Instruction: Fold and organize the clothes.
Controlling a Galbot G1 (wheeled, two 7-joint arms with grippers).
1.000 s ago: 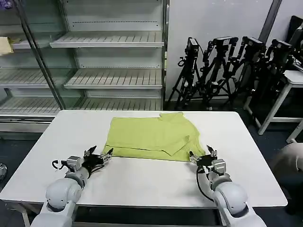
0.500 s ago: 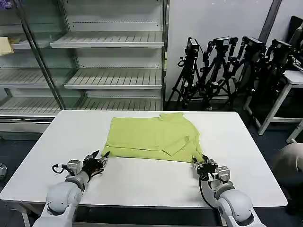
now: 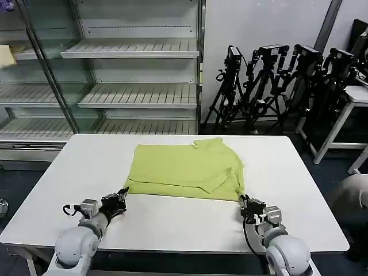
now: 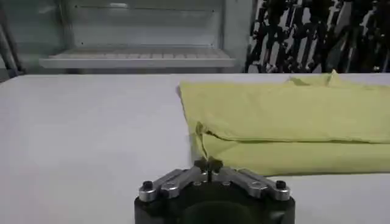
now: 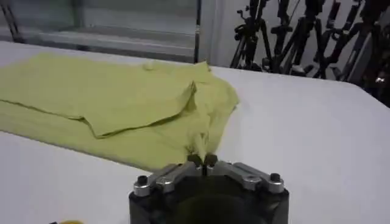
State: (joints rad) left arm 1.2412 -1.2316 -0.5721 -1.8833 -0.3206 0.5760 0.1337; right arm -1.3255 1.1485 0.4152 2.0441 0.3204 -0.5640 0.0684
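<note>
The lime yellow-green T-shirt (image 3: 185, 169) lay folded on the white surface (image 3: 172, 221), toward its far half, its plain face up and no print showing. From the head view the left claw (image 3: 119, 199) sat low at the shirt's near left corner and the right claw (image 3: 246, 203) at its near right corner, both arms reaching in from the front edge; from there it was hard to tell whether the fingertips met the cloth. The wrist views settled more. In the left wrist view the left claw (image 4: 208, 164) had its two fingers drawn together, tips meeting right at the near corner of the T-shirt (image 4: 286, 125), where a doubled layer of fabric formed a thick folded edge; the tips appeared to pinch that corner, with the bare surface (image 4: 91, 140) stretching away beside it. In the right wrist view the right claw (image 5: 202, 160) was likewise closed, fingertips pressed together on a small peak of the T-shirt (image 5: 122, 103) hem. That view also showed a sleeve flap lying folded over the body of the shirt and the other sleeve at the far edge. Behind the surface the head view showed metal shelves (image 3: 132, 95) and a cluster of black tripods (image 3: 282, 86).
</note>
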